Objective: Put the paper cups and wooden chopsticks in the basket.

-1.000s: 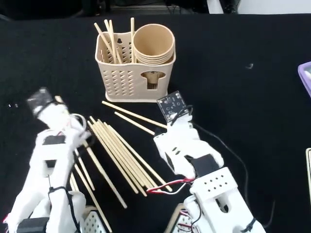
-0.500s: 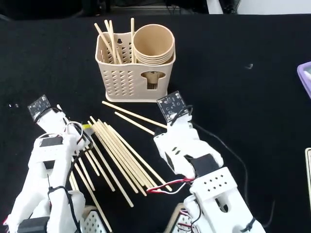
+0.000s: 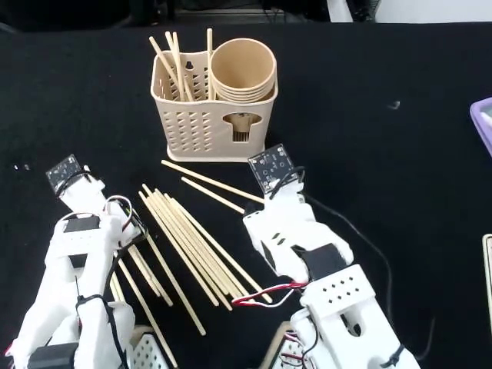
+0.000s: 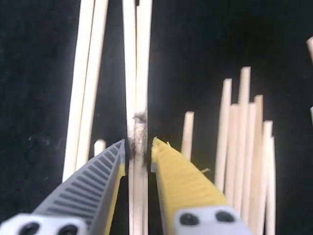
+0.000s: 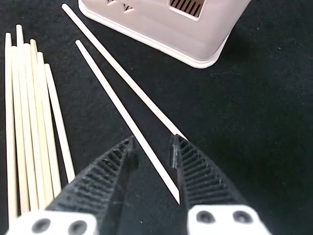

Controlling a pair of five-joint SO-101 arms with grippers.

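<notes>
Near the front of the table [image 3: 384, 154], the left jaws sit low over the loose chopsticks [image 3: 192, 242]. They are set narrow around two sticks [image 4: 137, 73] that lie side by side. A thin dark gap shows beside one jaw, so I read them as not yet clamped. The right jaws stand part open above the end of a single stick [image 5: 122, 112], whose neighbour [image 5: 122, 71] lies just beside it, running toward the basket [image 3: 207, 127]. The basket stands at the far middle of the table, with stacked cups [image 3: 243, 65] in one compartment and a few upright sticks [image 3: 178, 65] in the other. The cups look done; many chopsticks lie flat. Risk, left side: when two sticks are pinched together, one may roll over the other and squirt out. A short stick end [image 4: 187, 132] lies close to the yellow jaw and could be nudged or caught. Risk, right side: if the hold is at the very tip, the stick would likely pivot and droop once lifted. Its far end could then drag on the table or strike the basket rim instead of dropping in. A hard hit might tip the light basket or knock the upright sticks. A red wire [image 3: 257, 294] lies over the ends of the pile and could snag a stick. The arms are working close together, so contact between them is possible.
</notes>
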